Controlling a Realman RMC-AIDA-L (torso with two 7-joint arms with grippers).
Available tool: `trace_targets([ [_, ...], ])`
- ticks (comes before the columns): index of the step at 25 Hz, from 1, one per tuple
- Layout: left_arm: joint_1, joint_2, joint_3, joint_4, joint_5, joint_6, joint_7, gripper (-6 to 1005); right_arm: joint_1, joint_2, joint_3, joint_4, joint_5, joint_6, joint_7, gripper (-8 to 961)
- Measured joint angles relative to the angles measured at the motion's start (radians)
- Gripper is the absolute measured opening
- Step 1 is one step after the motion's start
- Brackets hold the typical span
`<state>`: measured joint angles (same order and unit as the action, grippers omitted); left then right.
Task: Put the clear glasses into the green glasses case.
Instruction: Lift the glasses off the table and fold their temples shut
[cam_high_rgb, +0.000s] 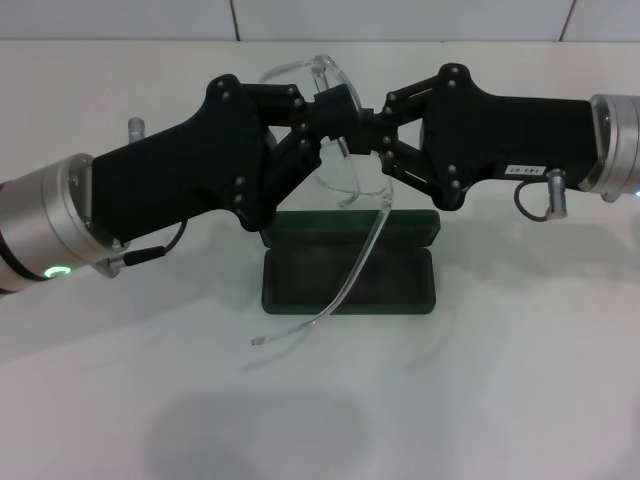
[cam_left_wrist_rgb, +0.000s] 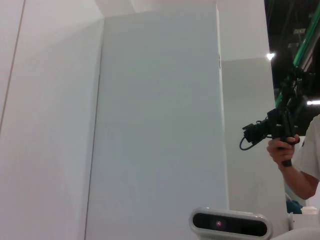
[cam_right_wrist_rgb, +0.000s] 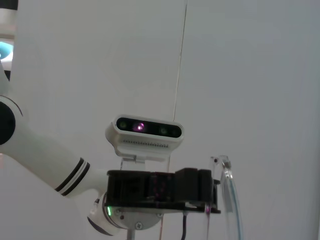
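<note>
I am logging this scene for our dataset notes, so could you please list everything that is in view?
clear glasses: one, colourless, held up in the air between the two grippers above the case, one arm hanging down toward the open case.
green glasses case: one, dark green, lying open on the table under the grippers.
table: one, white, beneath everything.
person: one, pale shirt, holding a black device, at the edge of the left wrist view.
left gripper: one, black, reaching in from the left, closed on the glasses.
right gripper: one, black, reaching in from the right, closed on the glasses.
</note>
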<state>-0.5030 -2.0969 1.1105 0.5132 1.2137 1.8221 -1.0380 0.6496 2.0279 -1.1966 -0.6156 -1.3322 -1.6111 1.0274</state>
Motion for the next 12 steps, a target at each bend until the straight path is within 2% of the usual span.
trace_targets([
  [12, 0.000, 0.000, 0.000, 0.001, 0.000, 0.000, 0.000, 37, -0.006, 0.000, -0.006, -0.003, 0.007, -0.019, -0.001, 67],
])
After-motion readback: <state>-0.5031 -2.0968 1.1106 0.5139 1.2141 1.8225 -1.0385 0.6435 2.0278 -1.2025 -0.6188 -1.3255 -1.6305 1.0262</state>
